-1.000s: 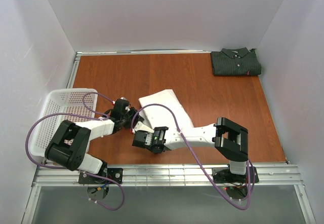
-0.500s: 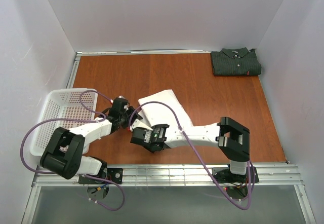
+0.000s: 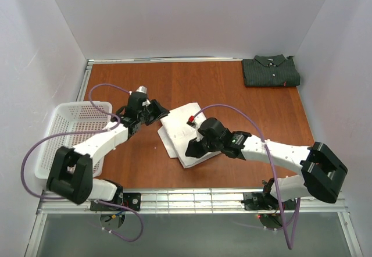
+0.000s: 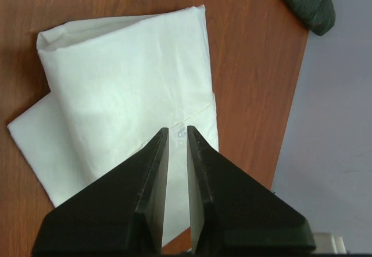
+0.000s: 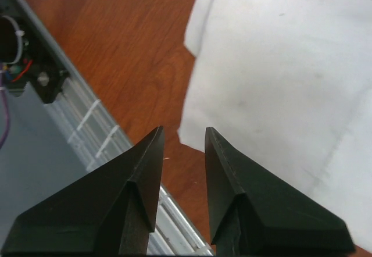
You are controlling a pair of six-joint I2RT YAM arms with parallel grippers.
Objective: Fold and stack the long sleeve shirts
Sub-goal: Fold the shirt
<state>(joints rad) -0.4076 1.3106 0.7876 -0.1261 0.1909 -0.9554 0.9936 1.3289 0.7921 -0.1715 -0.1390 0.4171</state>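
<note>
My two grippers sit at opposite ends of the folded white shirt (image 3: 176, 134), which lies mid-table with its long axis running from far to near, tilted a little toward my right. My left gripper (image 4: 177, 130) hovers over the far-left edge. Its jaws are only a narrow slit apart, with nothing between them and the buttoned strip showing just beyond the tips. My right gripper (image 5: 183, 130) hangs over the near edge, its jaws somewhat wider and also empty, with a near corner of the cloth just ahead of the tips. The dark shirt (image 3: 271, 71) lies folded in the far right corner of the table (image 3: 232, 94), well apart from the white one. I judge my right arm to be the nearer one for carrying the white shirt there.
</note>
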